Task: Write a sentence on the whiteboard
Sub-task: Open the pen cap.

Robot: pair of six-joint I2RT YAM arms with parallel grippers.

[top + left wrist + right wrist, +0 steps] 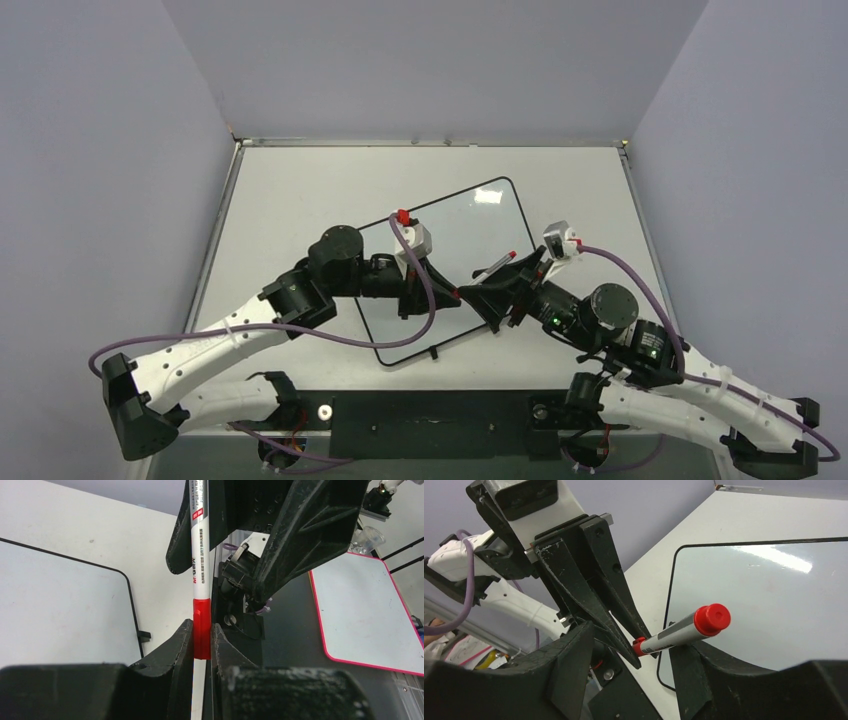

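Left gripper (202, 628) clamps the marker (200, 555) by its red cap above the whiteboard (470, 225), likely for uncapping; right gripper (632, 636) straddles it, jaws open.

I count one glossy, black-rimmed rectangular whiteboard (470, 225) and one red-capped white plastic marker (497, 265). Over the whiteboard's right edge I see two black grippers: left gripper (202, 642), right gripper (631, 645).

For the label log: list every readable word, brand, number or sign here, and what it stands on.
"M&G", probably: red brand mark along the marker barrel, left wrist view.
Grey print beside it and the red label above: too small to read.
On the whiteboard: no writing visible.
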